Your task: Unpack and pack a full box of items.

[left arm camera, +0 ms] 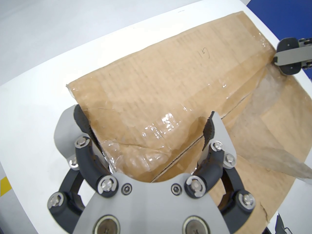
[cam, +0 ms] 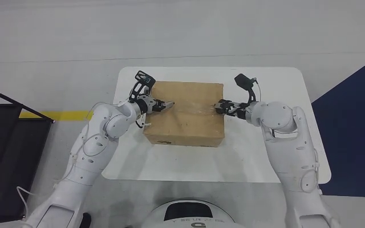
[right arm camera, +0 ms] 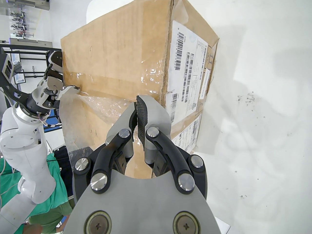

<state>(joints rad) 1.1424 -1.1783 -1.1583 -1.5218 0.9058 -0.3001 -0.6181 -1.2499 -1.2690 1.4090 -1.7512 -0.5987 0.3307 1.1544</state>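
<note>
A closed cardboard box (cam: 183, 114) stands in the middle of the white table (cam: 262, 85), its top seam covered with clear tape (left arm camera: 158, 127). My left gripper (cam: 165, 105) is open at one end of the seam, its fingers (left arm camera: 210, 127) spread over the taped top edge of the box (left arm camera: 170, 74). My right gripper (cam: 219, 107) is at the opposite end, shut, with its tips (right arm camera: 137, 103) against the taped top corner of the box (right arm camera: 117, 57). The left gripper (right arm camera: 67, 83) also appears at the box's far end, and the right gripper (left arm camera: 287, 57) past the far edge.
Shipping labels (right arm camera: 190, 69) cover the box's end face beside my right gripper. Bare table surface (cam: 268, 154) lies around the box on all sides. A black frame (cam: 17, 131) stands on the floor off the table's left side.
</note>
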